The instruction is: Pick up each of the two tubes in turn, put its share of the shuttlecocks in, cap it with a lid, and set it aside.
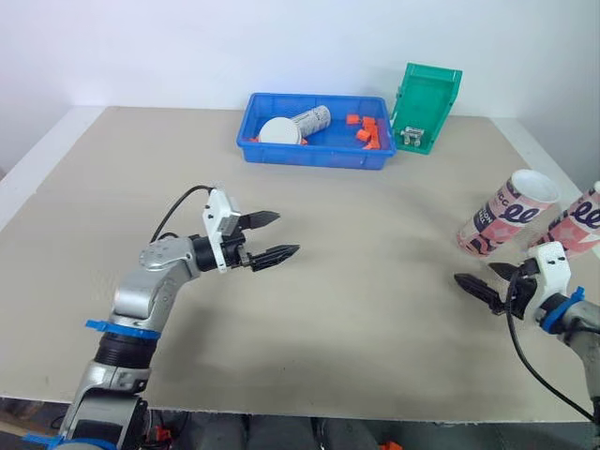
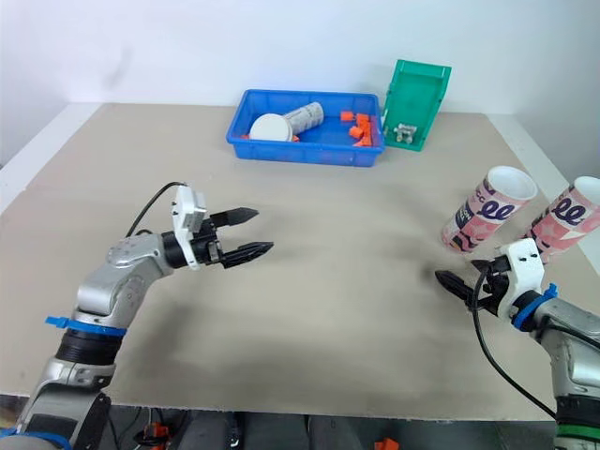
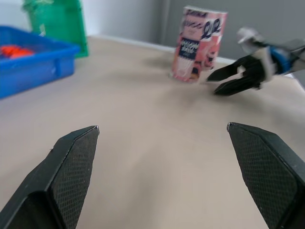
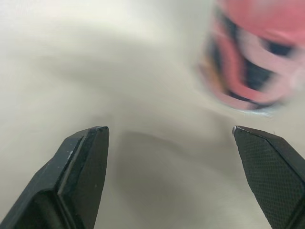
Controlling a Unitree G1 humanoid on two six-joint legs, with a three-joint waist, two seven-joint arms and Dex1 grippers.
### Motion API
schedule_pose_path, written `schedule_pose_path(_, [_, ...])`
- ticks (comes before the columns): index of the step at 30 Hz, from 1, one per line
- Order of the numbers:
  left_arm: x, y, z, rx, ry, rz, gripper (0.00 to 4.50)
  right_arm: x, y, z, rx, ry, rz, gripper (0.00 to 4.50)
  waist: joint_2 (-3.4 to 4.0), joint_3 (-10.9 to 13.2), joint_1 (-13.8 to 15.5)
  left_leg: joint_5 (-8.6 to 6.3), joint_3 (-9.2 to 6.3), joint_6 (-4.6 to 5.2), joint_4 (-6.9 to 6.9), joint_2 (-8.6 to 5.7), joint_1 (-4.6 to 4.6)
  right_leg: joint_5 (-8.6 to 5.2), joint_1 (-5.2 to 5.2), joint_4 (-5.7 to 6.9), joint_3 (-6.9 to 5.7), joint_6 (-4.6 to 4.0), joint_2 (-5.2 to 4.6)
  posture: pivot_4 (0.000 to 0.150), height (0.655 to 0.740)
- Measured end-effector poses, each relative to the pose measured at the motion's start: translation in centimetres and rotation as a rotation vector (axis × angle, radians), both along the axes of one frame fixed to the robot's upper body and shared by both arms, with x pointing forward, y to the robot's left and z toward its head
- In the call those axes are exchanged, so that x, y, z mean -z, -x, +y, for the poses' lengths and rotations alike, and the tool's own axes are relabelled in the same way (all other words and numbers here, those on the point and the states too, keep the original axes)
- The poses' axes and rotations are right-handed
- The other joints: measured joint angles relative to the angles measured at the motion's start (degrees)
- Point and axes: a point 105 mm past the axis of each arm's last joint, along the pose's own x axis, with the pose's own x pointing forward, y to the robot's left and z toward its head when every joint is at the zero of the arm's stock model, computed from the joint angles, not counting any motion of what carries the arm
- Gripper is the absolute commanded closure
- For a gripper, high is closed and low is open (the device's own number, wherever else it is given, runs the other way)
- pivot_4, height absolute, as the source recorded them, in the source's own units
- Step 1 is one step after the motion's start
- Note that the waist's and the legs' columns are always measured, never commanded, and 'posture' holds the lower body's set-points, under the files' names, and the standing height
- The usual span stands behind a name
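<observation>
Beige table [image 1: 328, 281]: blue tray [image 1: 314, 156], green bin [image 1: 428, 98] far side; pink tube [image 1: 504, 216], second tube [image 1: 578, 221] right.

Pink tubes [image 1: 506, 214], blue tray [image 1: 309, 156], grn bin [image 1: 427, 103].

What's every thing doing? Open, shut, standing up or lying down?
Left gripper: fingers open, empty.
Right gripper: fingers open, empty.
Left pink tube: standing upright.
Right pink tube: standing upright.
Grey tube: lying down in blue bin.
Green bin: tilted up.

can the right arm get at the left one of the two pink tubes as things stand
Probably yes: the right gripper is open, close beside that tube, with only bare table between them. The other tube stands to its right, out of the way.
</observation>
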Motion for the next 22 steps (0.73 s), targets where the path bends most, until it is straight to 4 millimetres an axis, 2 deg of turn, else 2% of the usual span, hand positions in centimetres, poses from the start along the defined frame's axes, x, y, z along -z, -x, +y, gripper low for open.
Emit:
schedule_pose_path(3, [1.1,0.3,1.5,-0.064,-0.005,0.057,0.00,-1.8,0.1,2.5,-0.094,-0.008,-0.061,0.06,-0.01,0.01,-0.04,0.01,-0.01,0.00,0.03,-0.01,-0.02,-0.01,0.02,0.00,-0.03,-0.09,-0.04,0.150,0.7038])
schedule_pose_path(4, [1.5,0.5,2.1,-0.085,-0.008,0.074,0.00,-2.5,0.0,3.8,-0.138,-0.026,-0.093,0.06,-0.06,0.02,-0.08,0.01,0.00,0.00,0.05,0.00,-0.01,0.00,0.02,-0.01,-0.03,-0.10,-0.04,0.150,0.7038])
schedule_pose_path(5, [2.1,0.8,3.2,-0.136,-0.003,0.104,0.00,-3.0,-0.3,6.6,-0.217,-0.070,-0.127,0.06,-0.13,-0.01,-0.50,0.00,0.03,0.00,0.04,0.07,0.03,0.03,0.00,-0.01,-0.04,-0.17,-0.03,0.150,0.7038])
schedule_pose_path(6, [2.4,0.9,3.6,-0.155,0.001,0.121,0.00,-3.1,-0.3,8.0,-0.262,-0.091,-0.140,0.06,-0.14,-0.01,-0.53,0.00,0.02,0.00,0.04,0.10,0.05,0.04,0.01,-0.02,-0.07,-0.21,-0.02,0.150,0.7038])
schedule_pose_path(7, [2.9,1.1,4.3,-0.195,0.014,0.146,0.00,-2.9,-0.3,10.6,-0.340,-0.126,-0.139,0.06,-0.17,0.00,-0.73,0.01,-0.02,0.00,0.00,0.11,0.03,0.04,-0.02,-0.01,-0.11,-0.23,0.00,0.150,0.7038])
schedule_pose_path(9, [3.6,1.4,5.4,-0.259,0.033,0.180,0.00,-2.3,0.1,14.7,-0.464,-0.179,-0.128,0.06,-0.16,0.01,-0.51,0.01,-0.06,0.00,0.01,0.16,-0.04,0.04,-0.06,-0.01,-0.21,-0.30,0.01,0.150,0.7038])
schedule_pose_path(10, [3.7,1.5,5.8,-0.287,0.035,0.180,0.00,-2.0,0.2,15.7,-0.494,-0.190,-0.117,0.06,-0.17,0.02,-0.19,0.01,-0.06,-0.01,0.01,0.16,-0.07,0.03,-0.06,-0.01,-0.22,-0.29,0.00,0.150,0.7038])
schedule_pose_path(13, [3.8,1.8,6.9,-0.354,0.038,0.175,0.00,-1.4,0.3,17.2,-0.526,-0.206,-0.104,0.06,-0.20,0.01,1.11,0.01,0.03,-0.02,0.02,0.03,-0.15,-0.10,-0.02,-0.07,-0.26,-0.18,-0.22,0.150,0.7038])
schedule_pose_path(16, [4.1,2.2,7.0,-0.365,0.032,0.175,0.00,-0.5,0.6,18.4,-0.563,-0.206,-0.087,0.06,-0.21,0.00,1.48,-0.01,0.05,-0.05,0.02,-0.04,-0.23,-0.18,-0.02,-0.14,-0.25,-0.12,-0.33,0.150,0.7038])
schedule_pose_path(22, [4.3,2.3,7.1,-0.376,0.027,0.172,0.00,0.2,0.3,18.1,-0.546,-0.193,-0.078,0.06,-0.21,0.00,1.42,-0.02,0.03,-0.06,0.01,0.01,-0.19,-0.15,-0.04,-0.12,-0.30,-0.18,-0.27,0.150,0.7038])
